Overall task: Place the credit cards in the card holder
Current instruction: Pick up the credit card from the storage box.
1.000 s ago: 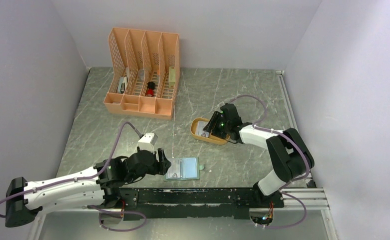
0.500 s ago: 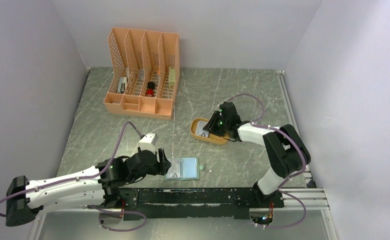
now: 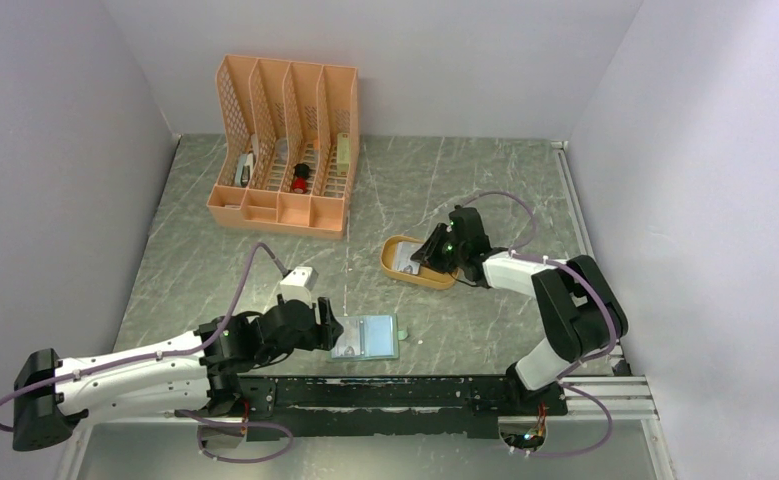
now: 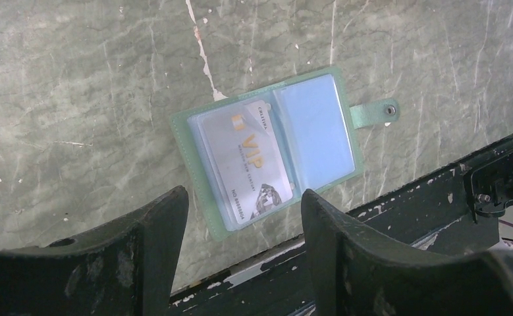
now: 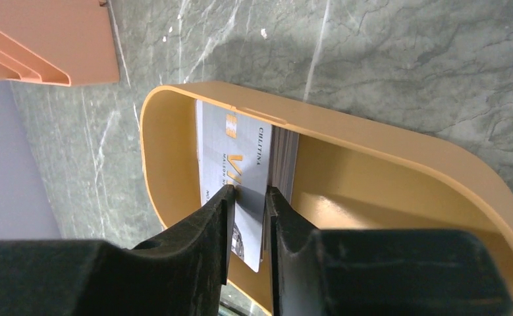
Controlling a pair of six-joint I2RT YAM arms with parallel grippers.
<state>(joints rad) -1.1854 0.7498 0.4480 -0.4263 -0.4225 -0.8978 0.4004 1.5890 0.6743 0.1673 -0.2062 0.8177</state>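
Note:
The sage-green card holder (image 3: 367, 337) lies open near the table's front edge, snap tab to the right. In the left wrist view the card holder (image 4: 332, 174) has one grey-white card (image 4: 247, 158) in its left clear sleeve; the right sleeve is empty. My left gripper (image 4: 243, 253) is open just left of the holder, also seen in the top view (image 3: 327, 330). My right gripper (image 5: 248, 197) reaches into the mustard-yellow tray (image 5: 385, 184). Its jaws are narrowed around the edge of a grey-white card (image 5: 237, 164) that leans on a stack of cards (image 5: 283, 161).
A peach lattice desk organizer (image 3: 287, 145) with small items stands at the back left. The yellow tray (image 3: 415, 262) sits right of centre. A black rail (image 3: 405, 392) runs along the near edge. White walls close in the left, back and right sides.
My right gripper has shifted slightly at the yellow tray, its wrist moving a little right. The left arm and the card holder have stayed put.

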